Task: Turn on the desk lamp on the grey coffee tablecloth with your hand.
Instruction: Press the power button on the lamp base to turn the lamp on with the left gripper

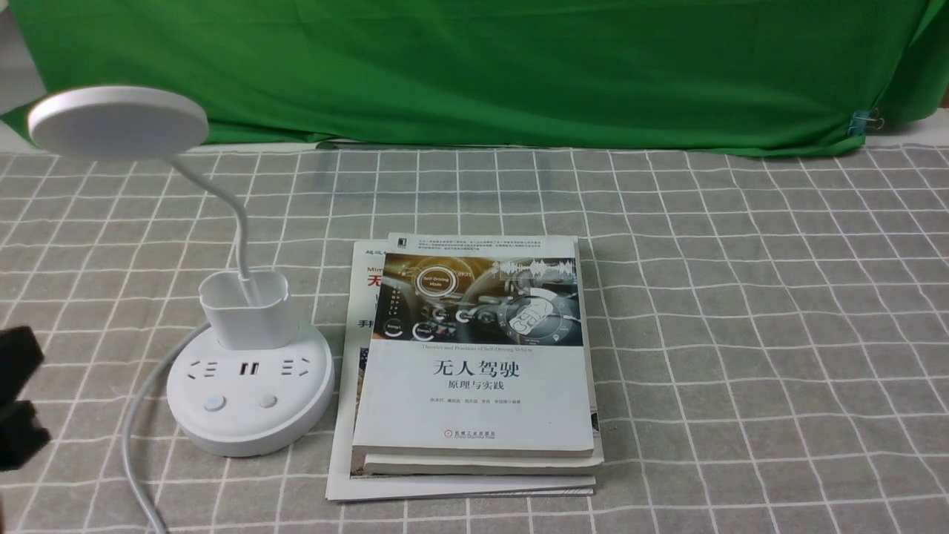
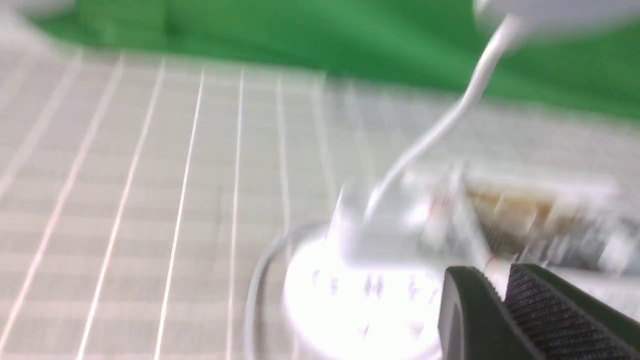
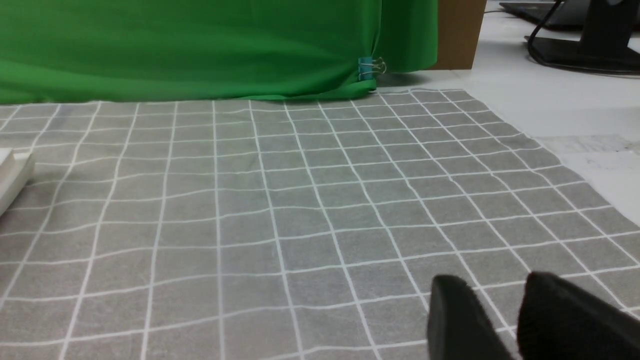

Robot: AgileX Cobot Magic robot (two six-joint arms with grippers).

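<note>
The white desk lamp (image 1: pixel 248 400) stands at the left on the grey coffee tablecloth (image 1: pixel 741 297). Its disc head (image 1: pixel 117 121) is up at the far left and shows no glow. Two buttons (image 1: pixel 214 403) sit on the front of its round base. My left gripper (image 1: pixel 18 400) is at the left edge, to the left of the base and apart from it. The left wrist view is blurred: the gripper (image 2: pixel 492 272) is shut and empty, with the lamp base (image 2: pixel 350 300) just ahead. My right gripper (image 3: pixel 497 280) hangs over bare cloth (image 3: pixel 300 200), slightly open and empty.
A stack of books (image 1: pixel 474 356) lies right beside the lamp base; its edge shows in the right wrist view (image 3: pixel 10 175). The lamp's white cord (image 1: pixel 141 415) runs from the base to the front edge. A green backdrop cloth (image 1: pixel 474 67) closes the back.
</note>
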